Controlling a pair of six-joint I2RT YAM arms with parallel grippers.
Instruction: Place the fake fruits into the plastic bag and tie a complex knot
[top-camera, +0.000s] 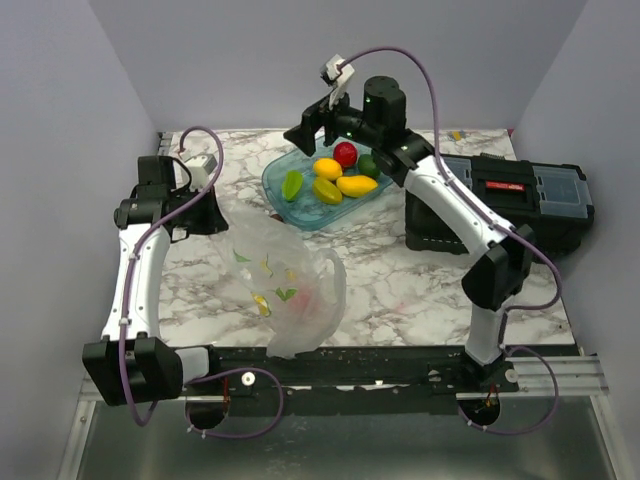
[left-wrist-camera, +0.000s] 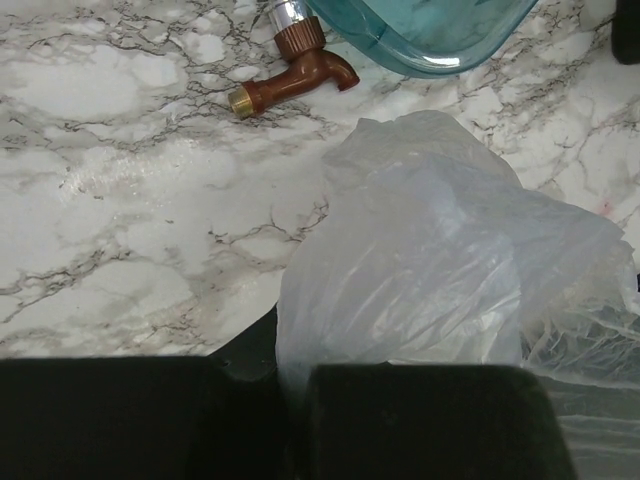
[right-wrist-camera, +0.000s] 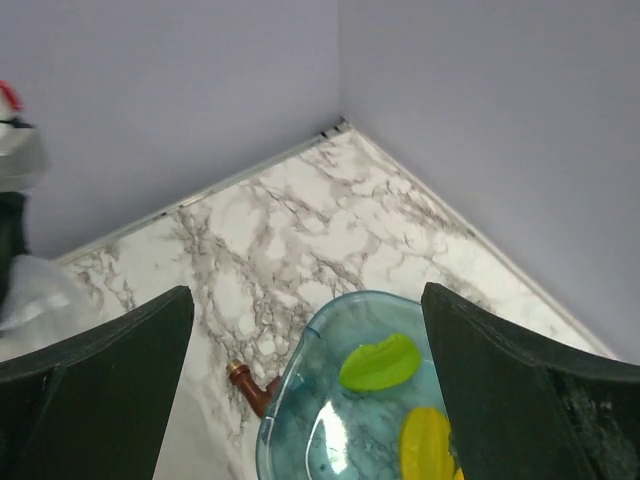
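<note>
The plastic bag (top-camera: 285, 285) lies crumpled at the table's front middle, with a faint reddish shape showing through its film. My left gripper (top-camera: 212, 214) is shut on the bag's left edge; in the left wrist view the film (left-wrist-camera: 440, 270) runs down between the dark fingers (left-wrist-camera: 430, 420). Fake fruits lie in the teal tub (top-camera: 285, 205): a green one (top-camera: 292, 183), yellow ones (top-camera: 357, 185) and a red one (top-camera: 345, 153). My right gripper (top-camera: 308, 128) is open and empty above the tub's far left end. Its wrist view shows the green fruit (right-wrist-camera: 380, 362) and a yellow one (right-wrist-camera: 428, 443) below.
A brown tap fitting (left-wrist-camera: 290, 80) lies on the marble beside the tub's left rim (left-wrist-camera: 430, 40); it also shows in the right wrist view (right-wrist-camera: 250, 388). A black toolbox (top-camera: 510, 195) stands at the right. Walls close in the back and sides.
</note>
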